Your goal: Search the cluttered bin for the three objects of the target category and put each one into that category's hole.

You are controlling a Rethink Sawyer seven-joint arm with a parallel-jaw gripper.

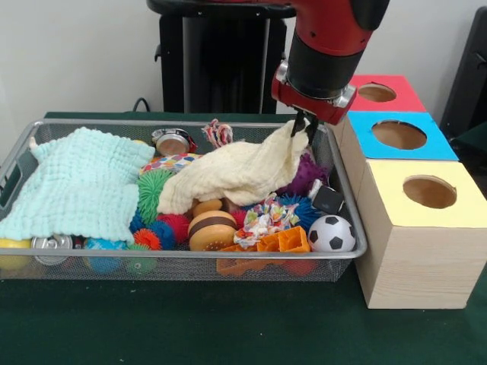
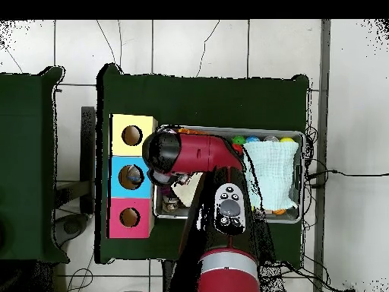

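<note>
The wire mesh bin [image 1: 346, 199] fills most of the green table [image 1: 228, 327] and is packed with toys, while three wooden boxes stand just beside its end, each with a round hole on top: the yellow-topped box [image 1: 415, 228] nearest, the blue-topped box [image 1: 399, 135] behind it, the red-topped box [image 1: 380, 91] farthest. The red and black arm [image 1: 331, 42] comes down over the bin's box-side end, and in the overhead view it hides much of that end. A mint green cloth [image 1: 76, 182] lies spread over the opposite end, and a pale yellow cloth [image 1: 236, 171] drapes across the middle, one corner drawn up to the gripper [image 1: 304, 125], whose jaws are pressed together on that corner. Which category is wanted cannot be read from the scene, so the cloth reads as cover being lifted to search beneath. It should handle as light, soft and limp, sagging from any pinch point, so a hold on a bunched corner suits it, though it may drag small toys along. Below it sit a toy burger [image 1: 211, 230], a soccer ball [image 1: 332, 234], a green spiky ball [image 1: 154, 190], an orange plastic piece [image 1: 285, 242] and a knotted rope toy [image 1: 218, 133]
</note>
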